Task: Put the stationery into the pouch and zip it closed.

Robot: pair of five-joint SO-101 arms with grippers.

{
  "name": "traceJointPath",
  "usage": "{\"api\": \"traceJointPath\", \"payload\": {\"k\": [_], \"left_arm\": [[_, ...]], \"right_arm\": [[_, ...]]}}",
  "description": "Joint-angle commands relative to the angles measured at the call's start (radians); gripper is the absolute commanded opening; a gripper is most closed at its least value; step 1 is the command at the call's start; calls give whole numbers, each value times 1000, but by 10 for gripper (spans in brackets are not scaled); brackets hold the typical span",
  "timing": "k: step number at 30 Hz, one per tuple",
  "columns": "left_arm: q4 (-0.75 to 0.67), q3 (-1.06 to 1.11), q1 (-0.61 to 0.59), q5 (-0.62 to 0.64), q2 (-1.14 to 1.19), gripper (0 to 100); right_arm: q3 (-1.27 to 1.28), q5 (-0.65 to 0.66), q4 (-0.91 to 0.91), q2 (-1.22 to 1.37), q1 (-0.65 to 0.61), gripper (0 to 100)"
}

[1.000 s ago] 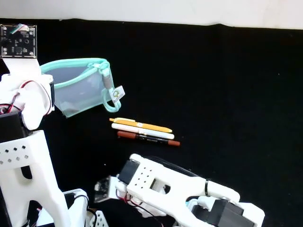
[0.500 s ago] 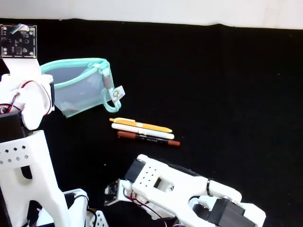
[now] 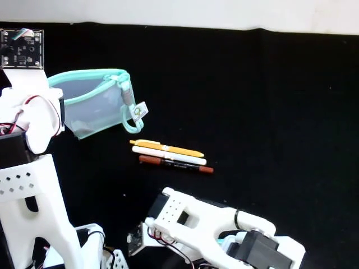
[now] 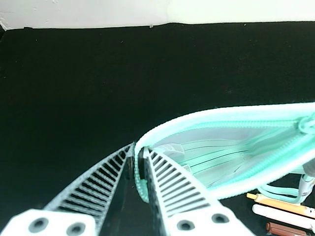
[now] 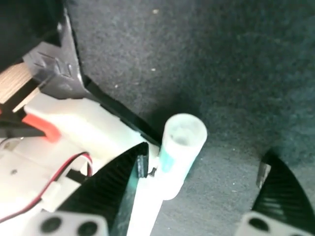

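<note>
Lying near one open pouch (image 3: 92,112) are three pens (image 3: 168,155).

Black cloth tabletop (image 3: 280,112) bare to the right of and behind the pens, wide passage there. Orange pen (image 3: 168,148), white pen (image 3: 171,156), brown pen (image 3: 176,164) packed side by side, touching. Mint translucent zip pouch (image 3: 92,109) mouth open, its strap loop (image 3: 132,124) just beside the orange pen. White arm (image 3: 213,230) low, crowding the pens' near side.

Matt fuzzy black cloth over the counter (image 3: 280,112), smooth translucent plastic on the pouch (image 3: 92,112) with a woven-fabric zip edge, glossy plastic on the pens (image 3: 168,155), matt ribbed black plastic on the fingers (image 4: 172,182).
</note>
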Motion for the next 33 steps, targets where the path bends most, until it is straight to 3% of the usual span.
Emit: {"api": "traceJointPath", "payload": {"k": [1, 4, 10, 22, 33], "left_arm": [[-6, 7, -13, 2, 12, 7], [-6, 7, -13, 2, 12, 7], [-6, 7, -13, 2, 12, 7], [-6, 7, -13, 2, 12, 7], [-6, 8, -12, 2, 12, 7]], "right_arm": [[10, 18, -56, 73, 8, 346], [10, 17, -59, 77, 10, 297], [10, -43, -84, 77, 8, 22], [-24, -86, -117, 76, 18, 9], [-449, -232, -39, 76, 295, 9]]}}
